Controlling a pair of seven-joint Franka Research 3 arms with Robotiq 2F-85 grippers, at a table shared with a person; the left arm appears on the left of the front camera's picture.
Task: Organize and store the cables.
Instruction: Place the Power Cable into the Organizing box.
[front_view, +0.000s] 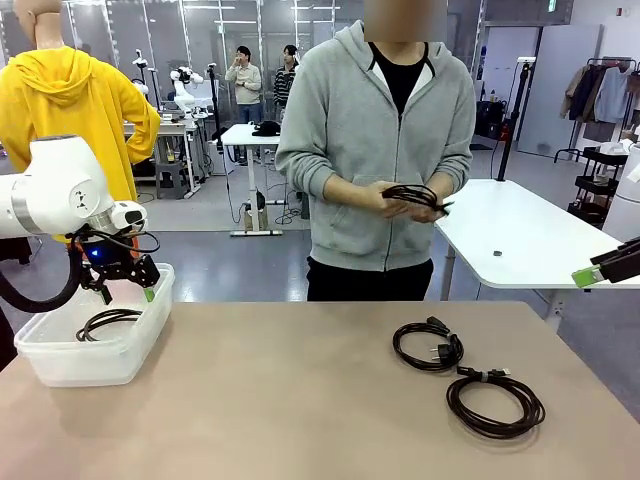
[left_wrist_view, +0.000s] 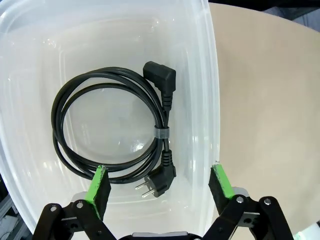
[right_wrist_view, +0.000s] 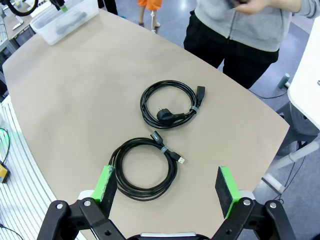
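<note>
The left claw (front_view: 125, 278) hangs over the clear plastic box (front_view: 92, 366) with its fingers apart and nothing between them. A coiled power cable (left_wrist_view: 107, 80) lies flat on the box bottom, and a small band keeps it in a loop. Well right of the box, a second power cable (front_view: 428, 346) and, farther right, a USB cable (front_view: 495, 402) lie on the table (front_view: 280, 400), not yet stored. Behind the table, the person's hands (front_view: 398, 203) hold another cable (front_view: 415, 189), probably coiling it for storing. Farthest from the box, the right claw (right_wrist_view: 166, 177) hovers high and to the right of the USB cable with its fingers apart, likely ready to pick it up.
</note>
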